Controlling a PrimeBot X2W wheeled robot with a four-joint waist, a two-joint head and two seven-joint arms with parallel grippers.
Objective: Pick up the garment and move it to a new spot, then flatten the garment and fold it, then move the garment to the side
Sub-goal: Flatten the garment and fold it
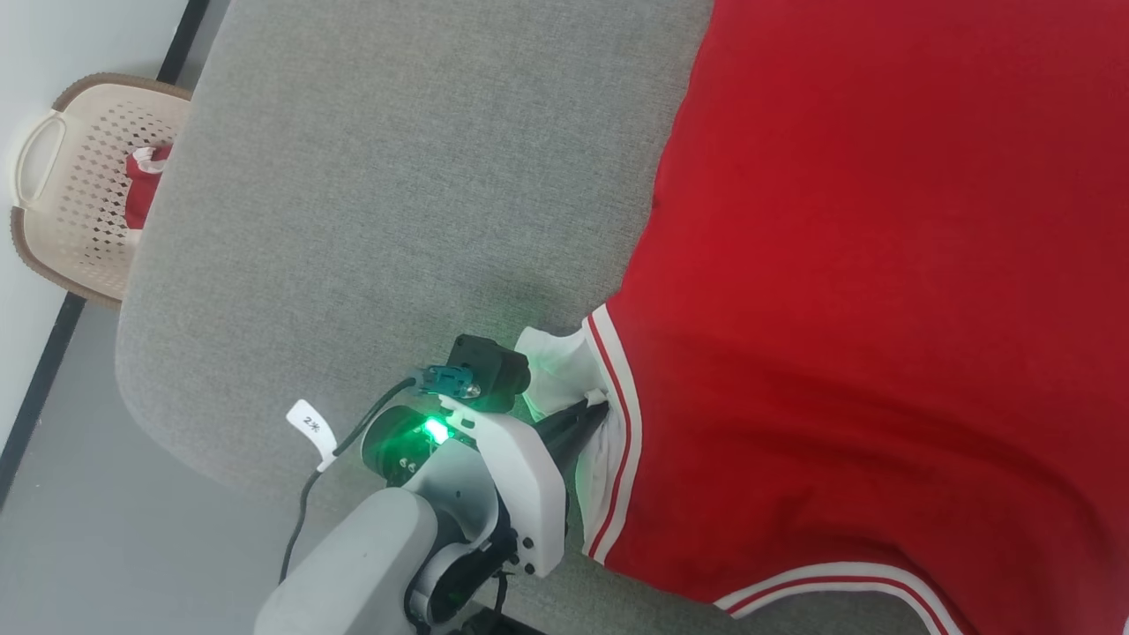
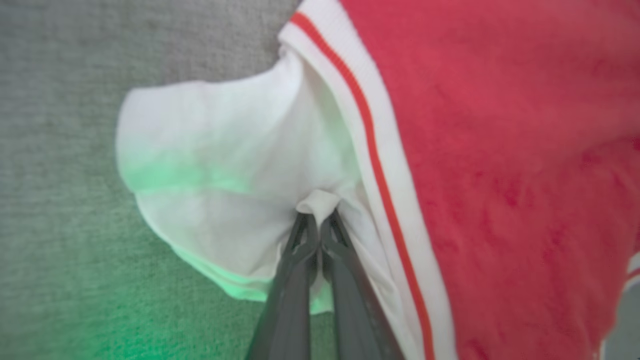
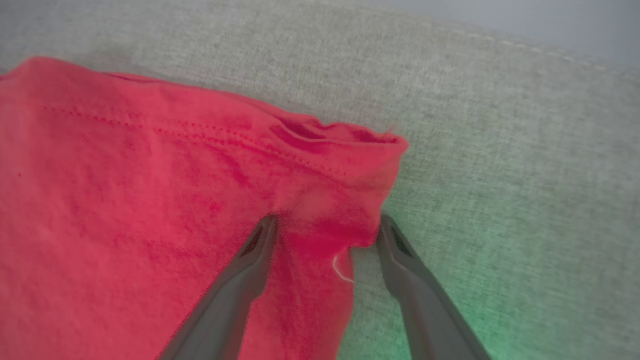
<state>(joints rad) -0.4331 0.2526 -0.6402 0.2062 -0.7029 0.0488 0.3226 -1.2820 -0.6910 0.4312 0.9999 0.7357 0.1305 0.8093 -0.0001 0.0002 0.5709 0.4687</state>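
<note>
The garment (image 1: 882,291), a bright red shirt with white sleeves and striped white bands, lies spread over the grey cushioned surface (image 1: 397,194). My left gripper (image 1: 593,404) is shut on a pinch of the white sleeve (image 2: 225,165), right beside the red-striped band (image 2: 380,165). In the right wrist view my right gripper (image 3: 325,227) stands open, one finger on the red cloth and one on the grey surface, with a rumpled red corner (image 3: 345,200) of the garment between the fingertips.
A beige perforated basket (image 1: 62,176) holding a small red-and-white bundle (image 1: 145,181) stands on the floor at the far left, past the edge of the grey surface. Bare grey surface stretches left of the garment.
</note>
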